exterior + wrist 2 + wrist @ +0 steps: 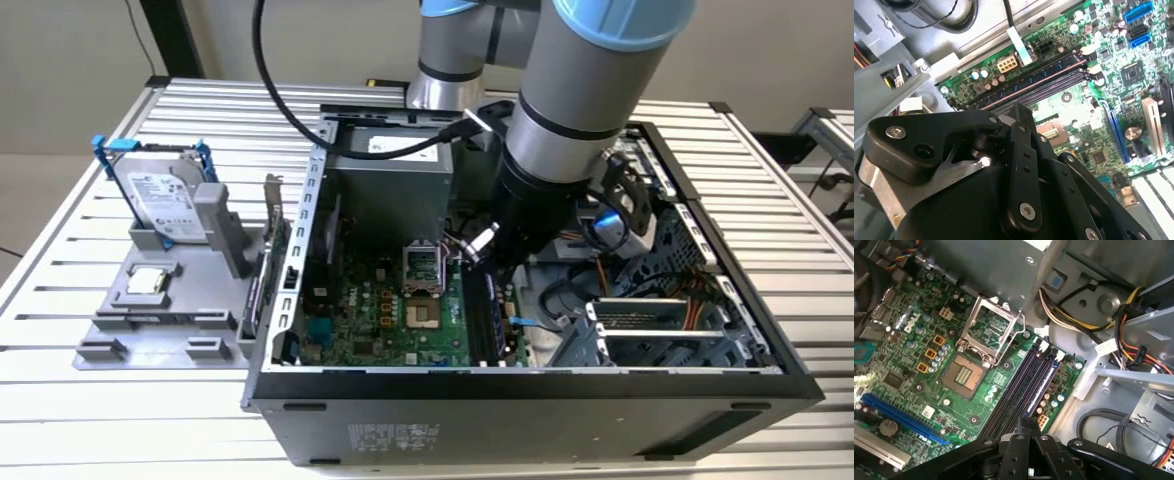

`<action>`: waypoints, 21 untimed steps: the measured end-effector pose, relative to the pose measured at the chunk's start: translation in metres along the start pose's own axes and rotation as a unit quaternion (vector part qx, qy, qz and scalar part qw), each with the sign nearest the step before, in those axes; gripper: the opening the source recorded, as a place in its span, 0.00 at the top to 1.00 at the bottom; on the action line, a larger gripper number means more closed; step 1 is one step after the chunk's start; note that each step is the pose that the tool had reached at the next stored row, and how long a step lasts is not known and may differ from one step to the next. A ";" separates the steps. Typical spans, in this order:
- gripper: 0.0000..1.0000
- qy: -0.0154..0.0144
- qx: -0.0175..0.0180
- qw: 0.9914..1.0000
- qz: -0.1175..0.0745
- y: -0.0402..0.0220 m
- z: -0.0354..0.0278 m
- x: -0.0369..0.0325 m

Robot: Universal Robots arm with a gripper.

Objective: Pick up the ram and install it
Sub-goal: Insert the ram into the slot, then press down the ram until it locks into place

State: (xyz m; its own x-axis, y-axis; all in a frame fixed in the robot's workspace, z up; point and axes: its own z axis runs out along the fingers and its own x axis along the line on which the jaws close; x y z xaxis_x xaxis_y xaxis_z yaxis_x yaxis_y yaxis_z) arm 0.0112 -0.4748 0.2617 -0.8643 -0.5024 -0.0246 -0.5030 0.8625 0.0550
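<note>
The gripper was down inside the open computer case, in the middle of the exterior view, over the memory slots at the edge of the motherboard nearer the exterior view's right. In both wrist views its tip sat directly over the row of long dark slots. The ram lay lengthwise along one of them, in the slot line beside the board's edge connectors and a little apart from the empty processor socket. The second wrist view showed its row of chips just beyond the gripper. Whether the gripper was clamped on the stick or merely bearing on it could not be told. By my reading, this was the install step, with the pick-up done and the stick lined up in its slot. Seating it would call for straight, even pressure along the slot, with no tilt.
</note>
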 end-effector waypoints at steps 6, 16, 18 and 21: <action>1.00 0.002 -0.001 0.999 -0.032 0.0000 0.0000 0.0000; 1.00 0.002 -0.001 0.999 -0.044 -0.0007 0.0000 -0.0012; 1.00 0.003 -0.001 0.998 -0.055 -0.0007 0.0000 -0.0013; 1.00 0.004 -0.002 0.997 -0.077 -0.0008 0.0000 -0.0014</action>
State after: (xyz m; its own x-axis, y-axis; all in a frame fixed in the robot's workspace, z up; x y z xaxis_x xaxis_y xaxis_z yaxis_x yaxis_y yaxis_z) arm 0.0128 -0.4748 0.2616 -0.7763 -0.6298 -0.0245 -0.6301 0.7745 0.0550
